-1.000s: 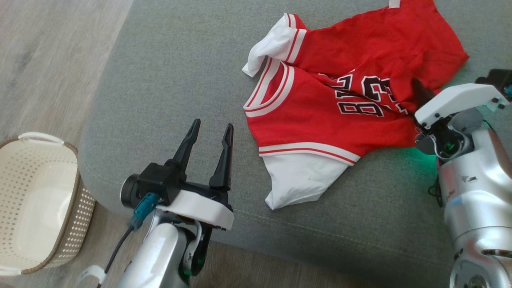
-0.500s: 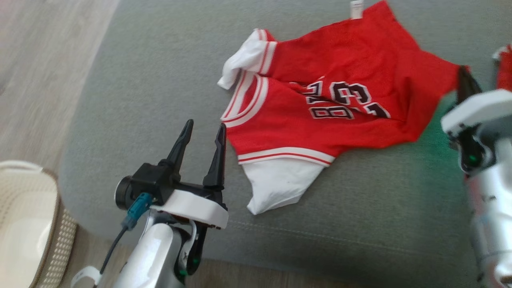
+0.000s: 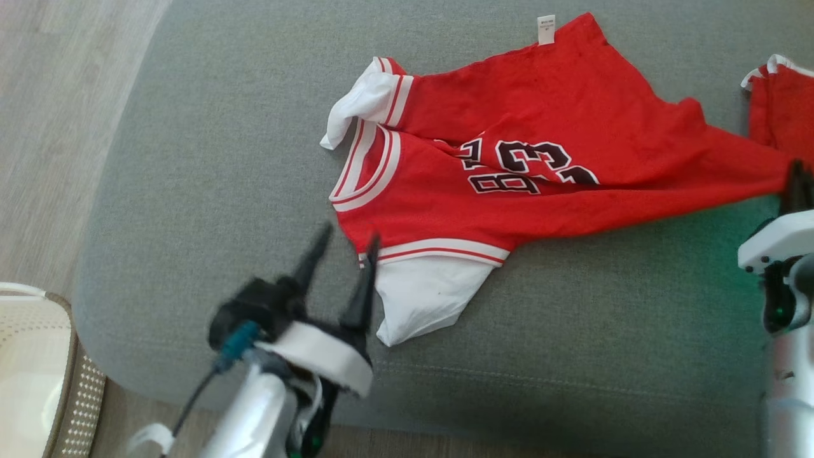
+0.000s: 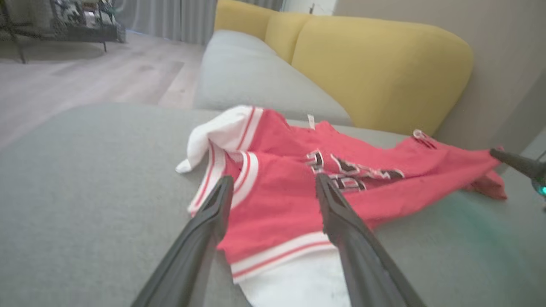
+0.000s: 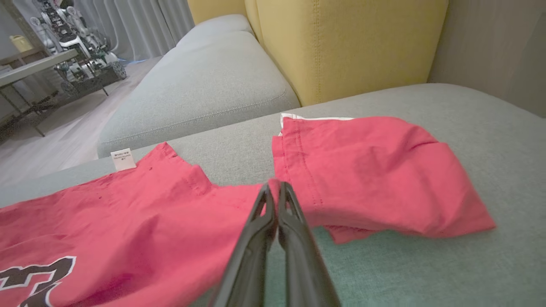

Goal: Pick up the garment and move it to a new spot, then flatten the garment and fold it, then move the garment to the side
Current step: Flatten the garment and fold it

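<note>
- Presently, right gripper (image 5: pixel 273 189): fingers pressed together, pinching a red edge of the jersey (image 3: pixel 540 127); that corner is drawn out taut toward it.
- Left gripper (image 3: pixel 348 235): fingers spread wide, nothing between them, tips just beside the jersey's striped sleeve band; blurred in the head view.
- Jersey: crumpled on the grey sofa cushion (image 3: pixel 191 191), black-and-white numerals up, white sleeves toward the robot's left, white label (image 3: pixel 545 30) at the far edge.
- Second red cloth piece (image 5: pixel 375 170): on the cushion just beyond the right gripper; whether it is separate cannot be told.
- Yellow backrest (image 4: pixel 384 64) behind the cushion; pale perforated basket (image 3: pixel 38 375) beside the cushion's near left corner.
</note>
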